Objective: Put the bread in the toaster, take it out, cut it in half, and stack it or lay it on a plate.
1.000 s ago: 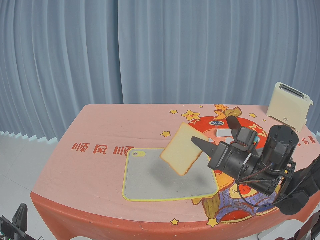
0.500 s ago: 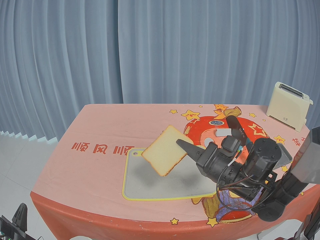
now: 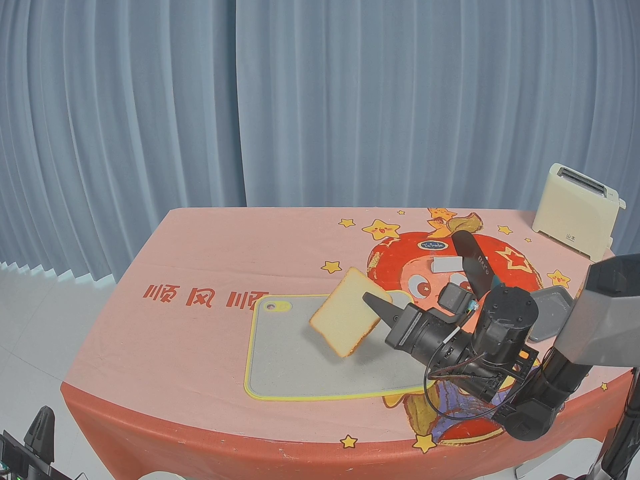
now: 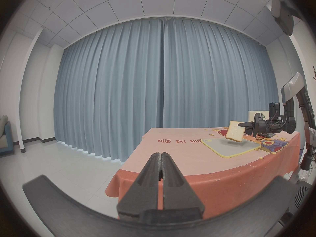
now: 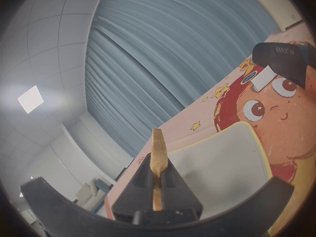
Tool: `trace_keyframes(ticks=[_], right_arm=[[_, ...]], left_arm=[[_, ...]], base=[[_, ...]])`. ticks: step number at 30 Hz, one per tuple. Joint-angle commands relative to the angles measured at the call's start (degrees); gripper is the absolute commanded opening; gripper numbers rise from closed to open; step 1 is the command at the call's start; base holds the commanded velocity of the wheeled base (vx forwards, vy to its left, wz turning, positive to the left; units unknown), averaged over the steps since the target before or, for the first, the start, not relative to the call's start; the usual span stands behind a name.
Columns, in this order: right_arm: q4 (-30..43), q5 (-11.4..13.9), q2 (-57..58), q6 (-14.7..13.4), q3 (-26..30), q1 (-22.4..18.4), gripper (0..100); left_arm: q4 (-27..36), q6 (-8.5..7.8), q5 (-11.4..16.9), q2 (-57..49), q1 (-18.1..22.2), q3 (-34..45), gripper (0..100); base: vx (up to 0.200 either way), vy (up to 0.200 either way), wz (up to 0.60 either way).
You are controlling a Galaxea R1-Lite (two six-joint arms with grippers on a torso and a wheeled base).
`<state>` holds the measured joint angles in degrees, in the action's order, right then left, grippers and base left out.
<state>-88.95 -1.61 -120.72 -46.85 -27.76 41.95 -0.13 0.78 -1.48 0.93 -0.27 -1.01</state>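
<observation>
A slice of bread hangs tilted just above the grey cutting board, over its middle. My right gripper is shut on the slice's right edge. In the right wrist view the bread stands edge-on between the closed fingers, with the cutting board below. The cream toaster stands at the table's far right corner. My left gripper is shut on nothing, low and well off the table's left side, from where the bread shows in the distance.
A black knife with a grey block beside it lies on the cloth behind the board. A dark grey plate sits right of my right arm, in front of the toaster. The pink tablecloth on the left is bare.
My right gripper carried the bread left over the cutting board, then lowered it close to the board's surface and drew back slightly right. The arm itself dropped lower.
</observation>
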Motion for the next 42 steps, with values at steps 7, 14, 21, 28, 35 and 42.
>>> trace_keyframes(ticks=[7,14,21,28,35,42], right_arm=[[-0.2,-1.9,-2.5,3.4,0.9,0.7,0],[-0.1,-2.3,-2.7,4.6,1.0,0.9,100],[1.0,-3.1,0.2,11.3,4.7,1.6,100],[2.0,-5.9,0.8,12.3,4.5,3.7,100],[1.9,-5.9,0.8,12.4,3.4,3.5,100],[4.4,-5.9,0.3,12.6,1.4,4.6,100]], left_arm=[[0.0,0.01,0.0,0.0,0.0,1.0,0],[0.0,0.10,0.0,0.0,0.0,1.0,0],[0.0,0.10,0.0,0.0,0.0,1.0,0],[0.0,0.10,0.0,0.0,0.0,1.0,0],[0.0,0.10,0.0,0.0,0.0,1.0,0],[0.0,0.19,0.0,0.0,0.0,1.0,0]], base=[[0.000,0.000,0.00],[0.000,0.000,0.00],[0.000,0.000,0.00],[0.000,0.000,0.00],[0.000,0.000,0.00],[0.000,0.000,0.00]])
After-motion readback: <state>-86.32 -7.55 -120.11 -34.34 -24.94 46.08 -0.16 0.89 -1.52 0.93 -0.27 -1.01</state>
